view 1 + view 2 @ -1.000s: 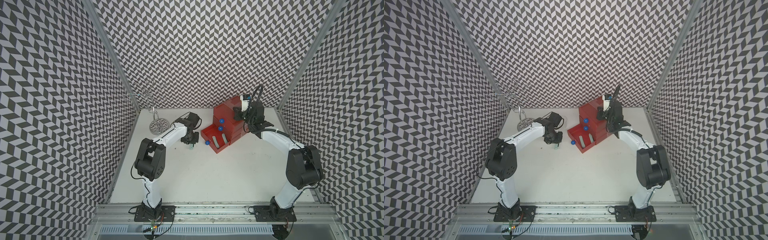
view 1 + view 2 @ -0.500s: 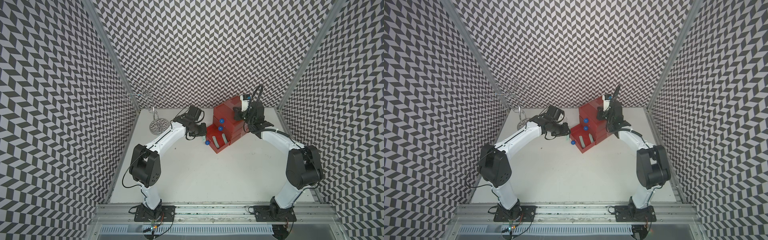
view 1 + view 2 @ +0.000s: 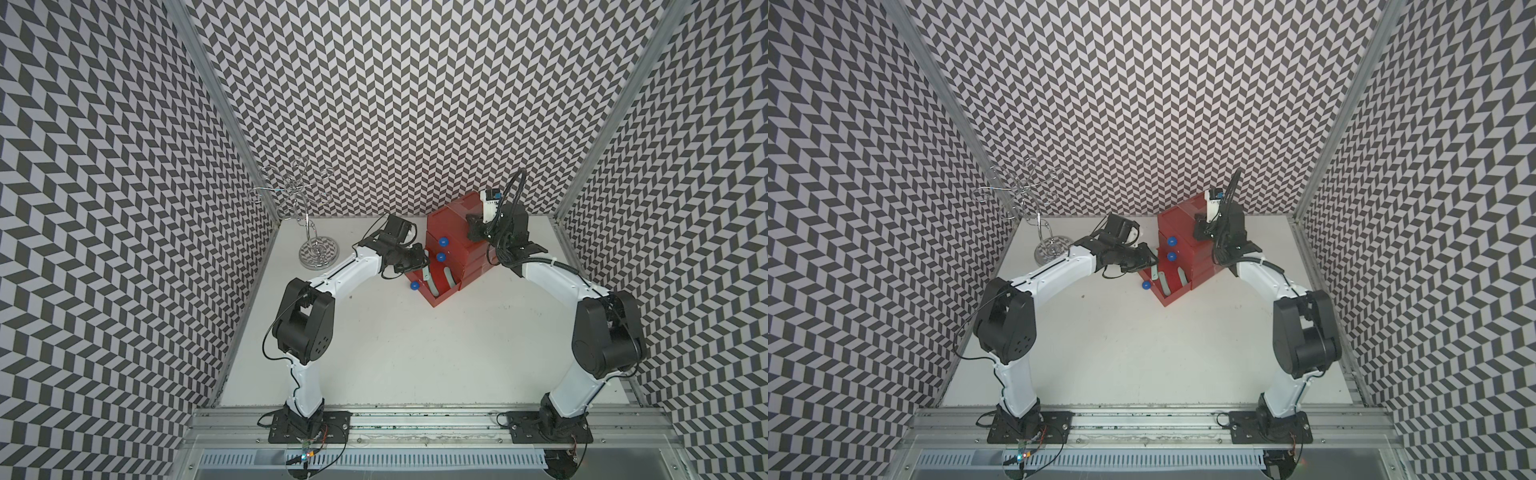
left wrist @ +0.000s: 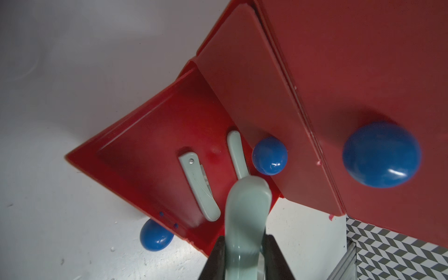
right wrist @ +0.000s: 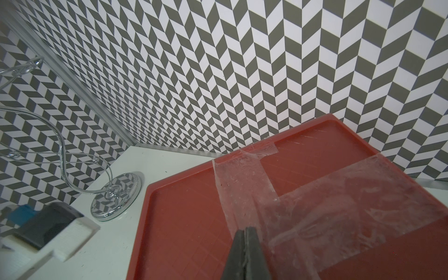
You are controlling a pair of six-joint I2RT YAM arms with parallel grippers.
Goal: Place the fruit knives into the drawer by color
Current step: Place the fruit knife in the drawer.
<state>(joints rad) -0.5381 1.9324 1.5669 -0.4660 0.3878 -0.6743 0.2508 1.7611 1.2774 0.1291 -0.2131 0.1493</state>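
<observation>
The red drawer (image 3: 453, 232) box stands at the back of the table, its bottom drawer (image 4: 145, 145) pulled out. Two pale mint fruit knives (image 4: 198, 186) (image 4: 236, 152) lie side by side in it. My left gripper (image 4: 244, 240) is shut on a third pale mint knife (image 4: 247, 206), which hangs over the open drawer's side near the middle blue knob (image 4: 269, 155). In both top views the left gripper (image 3: 417, 259) (image 3: 1148, 262) sits at the drawer's left edge. My right gripper (image 5: 245, 230) is shut on nothing, tips on the box's taped top (image 5: 194, 218).
A chrome wire stand (image 3: 318, 249) with a round base stands at the back left, close behind my left arm. The patterned walls close in on three sides. The top drawer's blue knob (image 4: 381, 154) sticks out above the open drawer.
My left arm has swung right from the table beside the drawer box to above the open bottom drawer, carrying the mint knife. The right arm has stayed on the box top.
</observation>
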